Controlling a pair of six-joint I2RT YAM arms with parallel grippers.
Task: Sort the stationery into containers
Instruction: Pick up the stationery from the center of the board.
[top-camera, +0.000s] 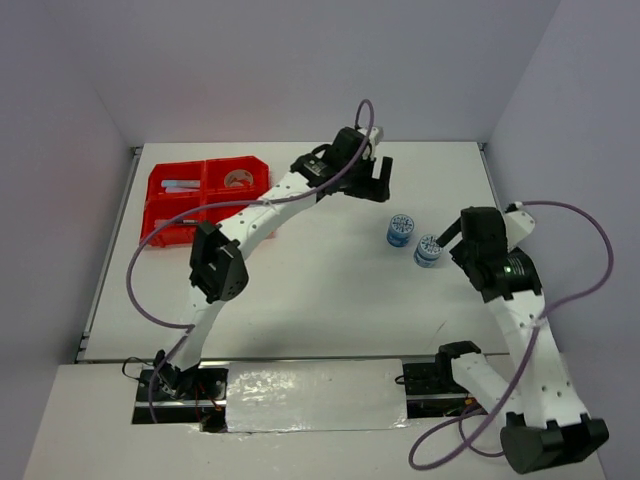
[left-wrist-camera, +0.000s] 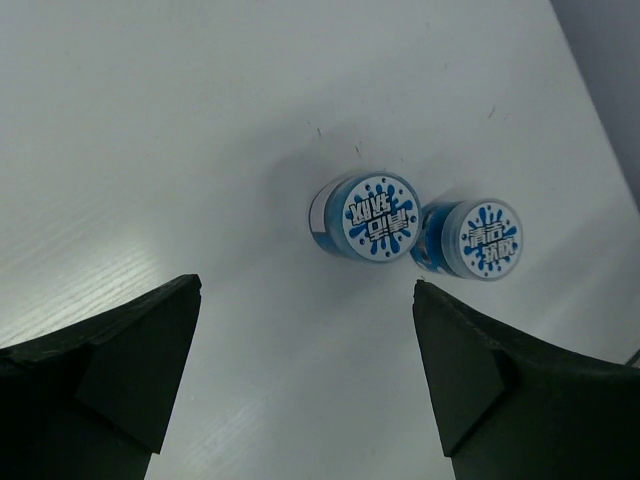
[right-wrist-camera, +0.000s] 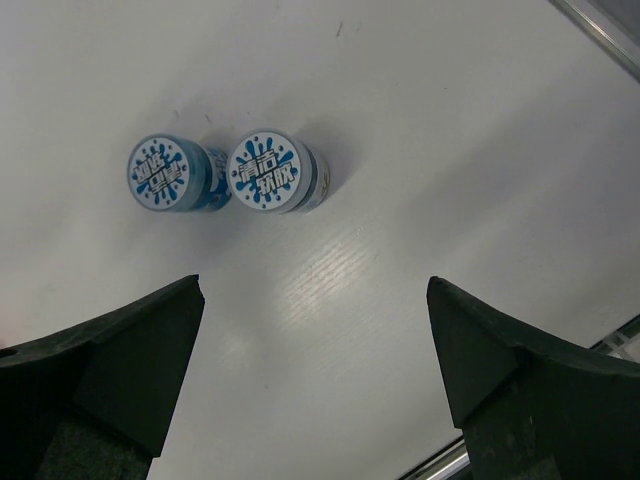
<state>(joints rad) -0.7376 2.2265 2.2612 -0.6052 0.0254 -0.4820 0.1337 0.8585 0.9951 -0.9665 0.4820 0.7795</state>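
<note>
right gripper (right-wrist-camera: 315, 290): jaws spread wide, holding nothing. two blue-white tubs (top-camera: 401, 230): upright, side by side, on table (top-camera: 320, 300) right of centre. left gripper (left-wrist-camera: 307, 285): jaws wide, empty, beyond tubs. red bin (top-camera: 160, 212): far left.

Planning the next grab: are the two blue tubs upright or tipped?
Upright. The far tub and near tub both stand on the table, printed tops facing up.

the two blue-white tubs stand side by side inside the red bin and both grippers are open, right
Not quite. The two blue-white tubs stand side by side on the table, well to the right of the red bin, as the top external view shows. The left gripper and right gripper are open.
</note>
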